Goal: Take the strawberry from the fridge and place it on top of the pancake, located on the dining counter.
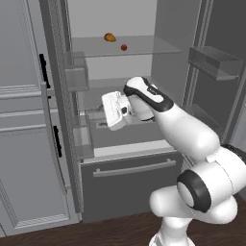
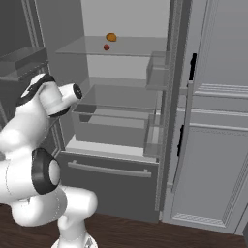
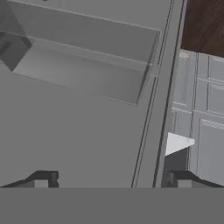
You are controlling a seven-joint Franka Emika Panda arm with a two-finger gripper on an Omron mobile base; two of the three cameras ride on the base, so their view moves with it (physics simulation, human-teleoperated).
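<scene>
Looking from the left base view, you saw the fridge (image 1: 120, 144) standing open and the strawberry (image 1: 124, 47) on its upper glass shelf (image 1: 158, 47), just beside an orange food item (image 1: 110, 37); the gripper (image 1: 109, 111) hung lower, at drawer level. From the right base view, the strawberry (image 2: 106, 47) sat well above the arm. In the hand view, your fingertips (image 3: 41, 179) stood wide apart, holding nothing. That berry looked tiny, light, soft and likely to roll: you'd want to pinch it gently across its middle.
</scene>
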